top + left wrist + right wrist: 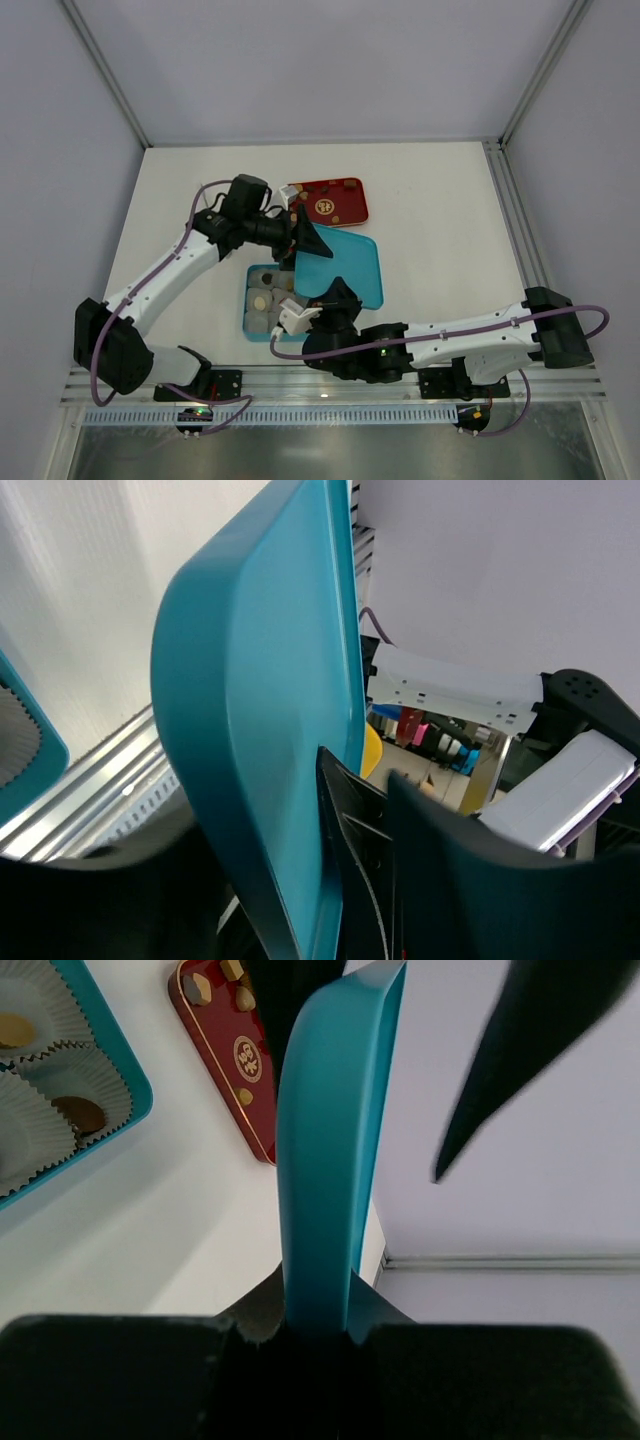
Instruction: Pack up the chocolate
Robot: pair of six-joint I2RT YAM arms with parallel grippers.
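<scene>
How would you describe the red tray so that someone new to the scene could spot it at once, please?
On the white table, look past the teal lid in the middle to its far side. There the tray lies flat, a rounded rectangle. It alone is red, with a gold emblem at its centre and a few chocolates near its edges.

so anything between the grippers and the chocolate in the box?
Yes, over part of the box. The teal lid is over the box's right part, its rim pinched in the right gripper, so that gripper is occupied.
</scene>
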